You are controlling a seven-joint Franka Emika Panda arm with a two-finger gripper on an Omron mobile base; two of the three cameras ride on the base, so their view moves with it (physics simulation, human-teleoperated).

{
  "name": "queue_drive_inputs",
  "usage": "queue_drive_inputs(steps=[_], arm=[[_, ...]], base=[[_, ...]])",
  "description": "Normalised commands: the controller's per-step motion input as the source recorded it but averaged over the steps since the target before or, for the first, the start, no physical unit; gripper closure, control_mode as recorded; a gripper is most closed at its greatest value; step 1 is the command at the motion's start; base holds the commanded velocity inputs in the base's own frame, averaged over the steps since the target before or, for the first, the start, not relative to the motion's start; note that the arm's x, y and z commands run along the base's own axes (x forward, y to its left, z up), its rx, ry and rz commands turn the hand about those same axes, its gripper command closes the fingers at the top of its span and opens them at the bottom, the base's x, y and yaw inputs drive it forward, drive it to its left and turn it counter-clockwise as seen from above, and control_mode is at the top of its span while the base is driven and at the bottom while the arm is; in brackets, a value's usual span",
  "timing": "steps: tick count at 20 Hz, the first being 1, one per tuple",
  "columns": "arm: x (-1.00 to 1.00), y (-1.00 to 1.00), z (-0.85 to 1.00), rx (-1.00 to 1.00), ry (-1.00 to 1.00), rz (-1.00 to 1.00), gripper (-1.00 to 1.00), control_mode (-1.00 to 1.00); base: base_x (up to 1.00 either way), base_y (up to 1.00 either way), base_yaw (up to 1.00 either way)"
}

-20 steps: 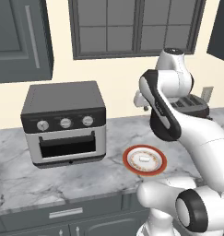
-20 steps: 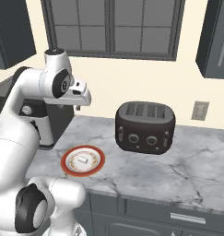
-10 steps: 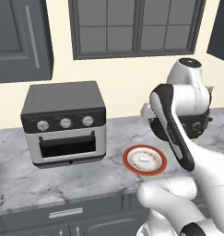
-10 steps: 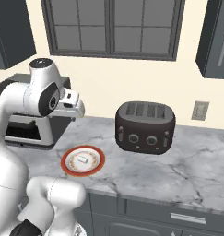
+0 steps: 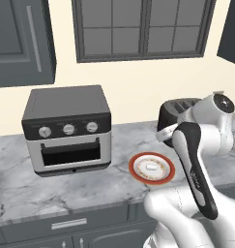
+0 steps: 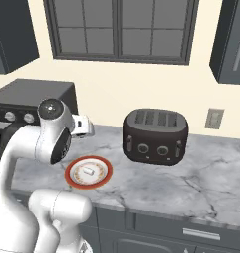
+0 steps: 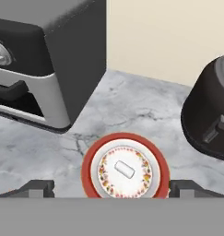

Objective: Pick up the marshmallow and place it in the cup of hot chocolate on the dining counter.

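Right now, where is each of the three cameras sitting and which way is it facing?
Left base view: behind the arm's left, facing the worktop; toaster oven, plate, white arm lower right.
Right base view: behind its right; toaster, same plate, arm lower left.
Hand view: looks down on the marshmallow; open end effector.
Shared: all three show the plate and marshmallow.

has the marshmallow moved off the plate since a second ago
No. The marshmallow still lies at the middle of the plate, which keeps its place between the toaster oven and the toaster.
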Motion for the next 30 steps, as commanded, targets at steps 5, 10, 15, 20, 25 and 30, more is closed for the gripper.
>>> queue_drive_inputs(steps=[5, 10, 15, 20, 25, 30], arm=[[0.18, -0.54, -0.21, 0.12, 0.00, 0.35, -1.00, -1.00], [0.05, -0.57, -0.28, 0.09, 0.00, 0.35, -1.00, -1.00], [0.00, -0.47, -0.38, 0.00, -0.02, 0.29, -1.00, -1.00], [0.00, -0.19, -0.42, -0.02, -0.07, 0.30, -1.00, -1.00], [0.00, -0.02, -0.36, -0.05, -0.01, 0.22, -1.00, -1.00], [0.07, 0.07, -0.18, 0.00, 0.00, 0.05, -1.00, -1.00]], base=[[0.00, 0.00, 0.00], [0.00, 0.00, 0.00], [0.00, 0.00, 0.00], [0.00, 0.00, 0.00], [0.00, 0.00, 0.00], [0.00, 0.00, 0.00]])
